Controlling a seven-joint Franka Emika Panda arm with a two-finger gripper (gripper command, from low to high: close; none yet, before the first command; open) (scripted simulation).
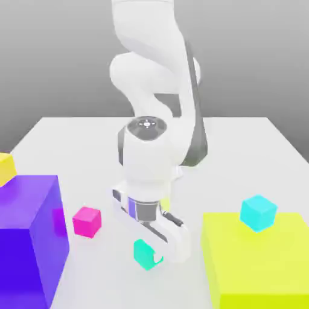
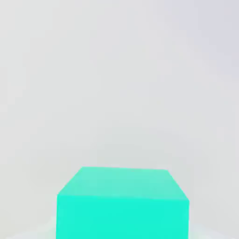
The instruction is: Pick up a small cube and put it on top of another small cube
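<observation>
Gripper [image 1: 151, 256] clamped on teal cube [image 1: 145, 254], down by pale, smooth table [image 1: 235, 157]; grey backdrop [image 1: 241, 60] behind. Round mark [image 1: 146, 124] on wrist cap above gripper, too small to read. Exterior view gives magenta cube [image 1: 87, 222], to its left of gripper; hand view gives teal cube's broad face.

In the exterior view, your tabletop [image 1: 235, 151] bears a left block [image 1: 30, 241] with a top-left cube [image 1: 6, 169] on it and a right block [image 1: 259, 259] under a top-right cube [image 1: 258, 212]. Between the blocks, you have a rear cube [image 1: 87, 222] left of and behind a front cube [image 1: 145, 254].
</observation>
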